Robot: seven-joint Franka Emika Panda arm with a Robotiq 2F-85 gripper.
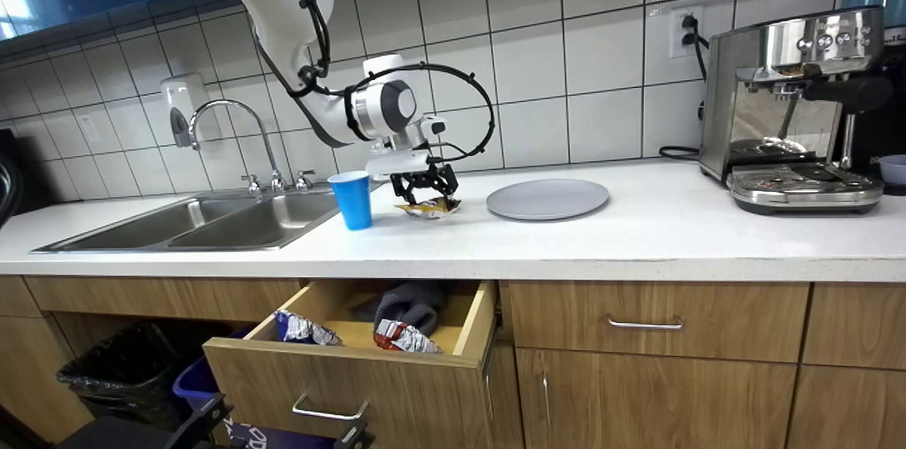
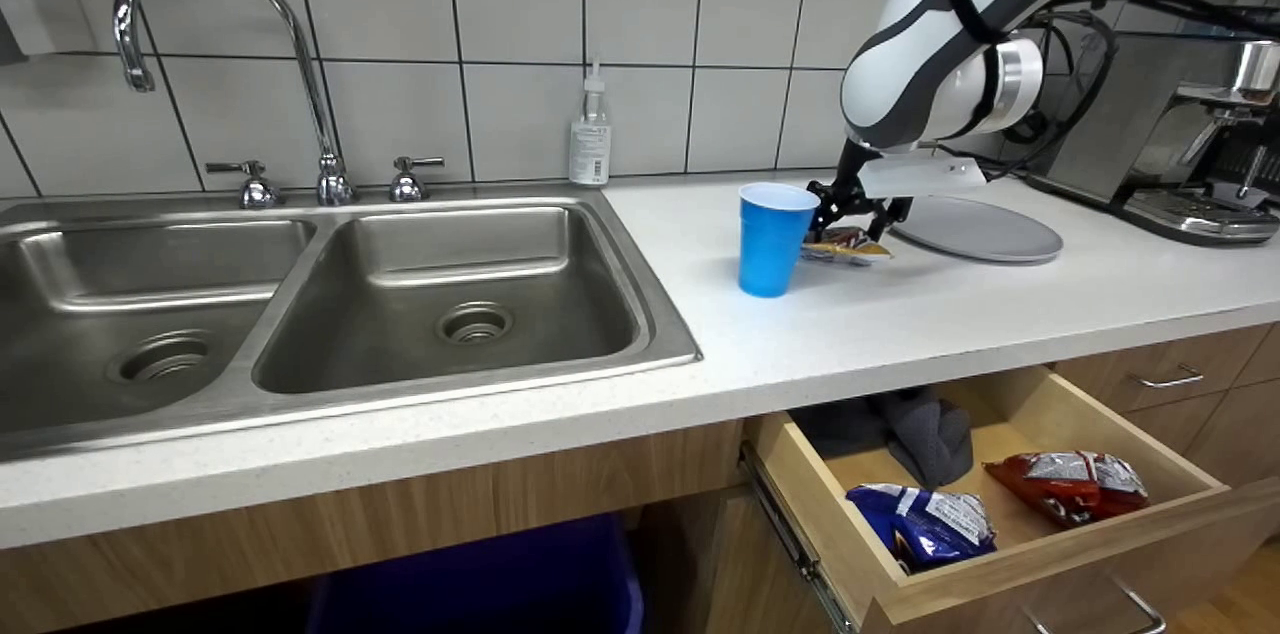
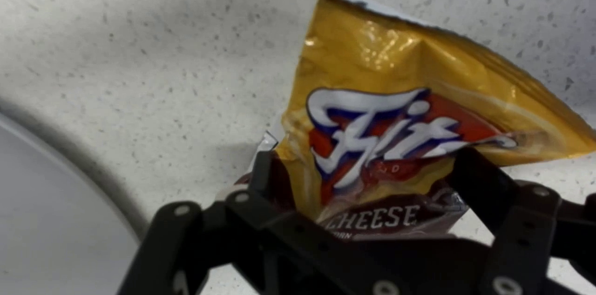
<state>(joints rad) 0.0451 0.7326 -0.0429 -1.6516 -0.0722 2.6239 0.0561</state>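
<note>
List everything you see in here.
Counter: 1, white, along wall
Sink: 1, silver, in counter
Faucet: 1, silver, at sink
Bottle: 1, clear, near sink
Dispenser: 1, white, on wall
Cup: 1, blue, beside sink
Plate: 1, grey, on counter
Coffee machine: 1, silver, on counter
Open drawer: 1, wooden, under counter
Packets: 2, blue and red, in drawer
Cloth: 1 heap, grey, in drawer
Bins: 2, black and blue, below counter
Snack bag: 1, yellow and maroon, near cup
Arm: 1, white, over counter
Gripper: 1, black, straddling snack bag
</note>
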